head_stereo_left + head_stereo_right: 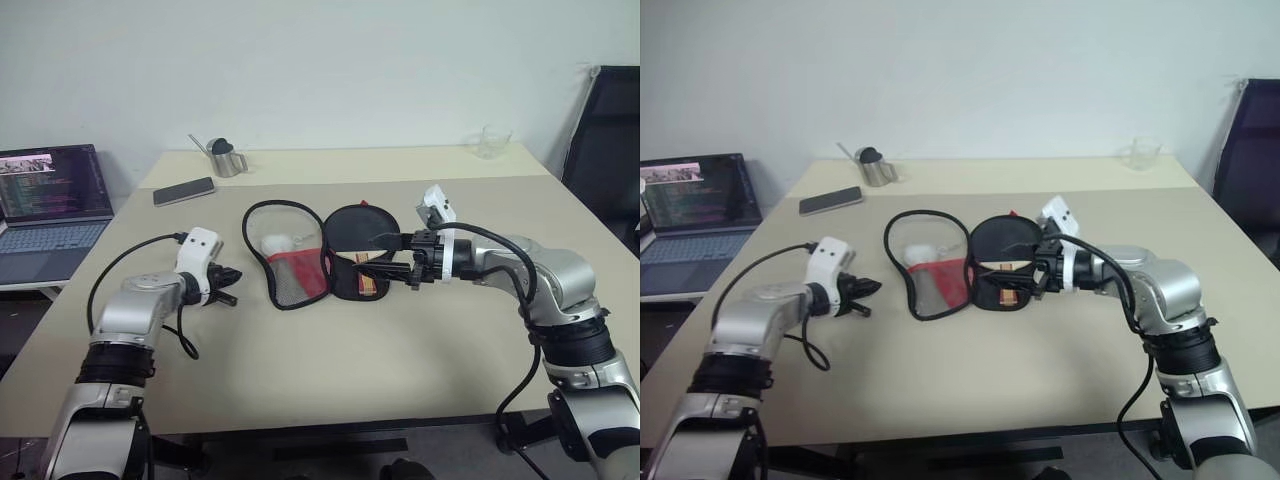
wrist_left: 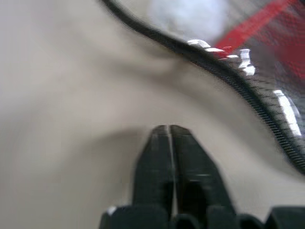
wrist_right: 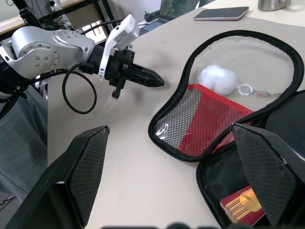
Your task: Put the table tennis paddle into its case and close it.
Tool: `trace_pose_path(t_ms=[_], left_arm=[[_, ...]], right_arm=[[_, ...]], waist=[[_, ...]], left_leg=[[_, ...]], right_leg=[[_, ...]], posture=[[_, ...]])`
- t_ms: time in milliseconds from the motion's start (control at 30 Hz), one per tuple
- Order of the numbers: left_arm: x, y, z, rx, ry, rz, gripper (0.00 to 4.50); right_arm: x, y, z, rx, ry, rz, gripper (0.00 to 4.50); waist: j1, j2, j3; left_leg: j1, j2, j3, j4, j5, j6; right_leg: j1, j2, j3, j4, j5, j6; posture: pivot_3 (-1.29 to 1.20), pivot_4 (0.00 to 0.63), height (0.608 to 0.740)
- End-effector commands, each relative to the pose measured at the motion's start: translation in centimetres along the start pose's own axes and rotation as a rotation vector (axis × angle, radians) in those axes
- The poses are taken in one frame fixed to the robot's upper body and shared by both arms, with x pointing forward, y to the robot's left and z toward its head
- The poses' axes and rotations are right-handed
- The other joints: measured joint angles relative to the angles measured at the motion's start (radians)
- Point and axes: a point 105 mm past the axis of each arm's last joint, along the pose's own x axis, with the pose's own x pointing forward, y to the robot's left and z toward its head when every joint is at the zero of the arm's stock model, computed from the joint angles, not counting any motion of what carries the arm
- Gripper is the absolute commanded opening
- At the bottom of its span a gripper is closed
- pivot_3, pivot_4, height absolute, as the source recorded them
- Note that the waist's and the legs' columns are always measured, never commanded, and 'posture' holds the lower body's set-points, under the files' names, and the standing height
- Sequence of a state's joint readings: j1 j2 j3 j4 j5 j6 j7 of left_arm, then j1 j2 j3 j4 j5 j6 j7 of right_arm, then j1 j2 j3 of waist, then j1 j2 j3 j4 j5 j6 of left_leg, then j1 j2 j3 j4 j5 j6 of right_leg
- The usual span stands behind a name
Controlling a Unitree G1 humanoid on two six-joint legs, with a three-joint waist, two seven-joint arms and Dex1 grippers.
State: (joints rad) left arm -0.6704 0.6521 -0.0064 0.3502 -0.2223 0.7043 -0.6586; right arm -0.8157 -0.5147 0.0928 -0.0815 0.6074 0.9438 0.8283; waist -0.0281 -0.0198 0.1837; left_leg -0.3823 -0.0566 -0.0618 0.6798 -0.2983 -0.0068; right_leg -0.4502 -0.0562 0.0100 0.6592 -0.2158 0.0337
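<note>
Our left hand [image 1: 229, 284] is pinched fully closed on nothing, its tips over the bench [image 1: 400, 390] just beside the rim of the case [image 1: 290, 255]. Our right hand [image 1: 385, 255] stands wide open, empty, fingers pointing across the case's other half. The case lies unzipped and spread flat, mesh pocket and red panel up on the lid half, with the white pom-pom [image 3: 218, 80] resting inside. The table tennis paddle [image 1: 365, 262] already lies in the far half (its striped handle pokes toward us), so we judge that folding the lid over and zipping come next. We can read no brand or writing on the case or paddle.
</note>
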Motion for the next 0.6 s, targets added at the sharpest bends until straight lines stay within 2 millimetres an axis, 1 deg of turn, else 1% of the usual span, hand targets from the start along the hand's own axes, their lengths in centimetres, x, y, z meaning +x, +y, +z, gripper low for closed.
trace_pose_path(t_ms=[33,100,233,333,467,600], left_arm=[[0.5,-2.0,3.0,0.073,-0.076,-0.061,0.06],[1.0,-3.5,3.5,0.075,-0.091,-0.106,0.06],[1.6,-5.1,4.5,0.059,-0.127,-0.142,0.06],[1.8,-6.0,5.4,0.048,-0.165,-0.169,0.06],[1.9,-8.2,7.8,0.069,-0.281,-0.234,0.06],[2.6,-11.7,10.7,0.092,-0.395,-0.315,0.06]], right_arm=[[-0.2,-0.4,1.4,-0.053,-0.05,-0.043,4.5],[-0.2,-0.8,1.3,-0.053,-0.048,-0.066,4.5],[-0.3,-1.1,1.3,-0.06,-0.047,-0.086,4.5],[-1.0,-1.6,1.5,-0.079,-0.051,-0.111,4.5],[-3.3,-3.4,3.0,-0.127,-0.075,-0.193,4.5],[-6.3,-5.6,4.1,-0.149,-0.093,-0.319,4.5]], waist=[[0.0,0.0,0.0],[0.0,0.0,0.0],[0.001,0.0,0.0],[-0.001,0.0,0.0],[0.002,0.0,0.0],[0.009,-0.001,0.0]], left_leg=[[0.0,0.0,0.0,0.0,0.0,0.0],[0.0,0.0,0.0,0.0,0.0,0.0],[0.0,0.0,0.0,0.0,0.0,0.0],[0.0,0.0,0.001,0.0,0.0,0.0],[0.0,-0.001,0.001,0.0,0.0,-0.001],[-0.001,-0.001,0.001,0.0,0.0,-0.001]], right_leg=[[0.0,0.0,0.0,0.0,0.0,0.0],[0.0,0.0,0.0,0.0,0.0,0.0],[0.0,0.0,0.001,0.0,0.0,0.0],[0.0,0.0,0.001,0.0,0.0,0.0],[0.0,0.0,0.001,0.0,0.0,0.0],[0.0,0.0,0.0,-0.001,0.0,0.0]], posture=[[0.0,0.15,0.74],[0.0,0.15,0.74],[0.0,0.15,0.74],[0.0,0.15,0.74],[0.0,0.15,0.74],[0.0,0.15,0.74]])
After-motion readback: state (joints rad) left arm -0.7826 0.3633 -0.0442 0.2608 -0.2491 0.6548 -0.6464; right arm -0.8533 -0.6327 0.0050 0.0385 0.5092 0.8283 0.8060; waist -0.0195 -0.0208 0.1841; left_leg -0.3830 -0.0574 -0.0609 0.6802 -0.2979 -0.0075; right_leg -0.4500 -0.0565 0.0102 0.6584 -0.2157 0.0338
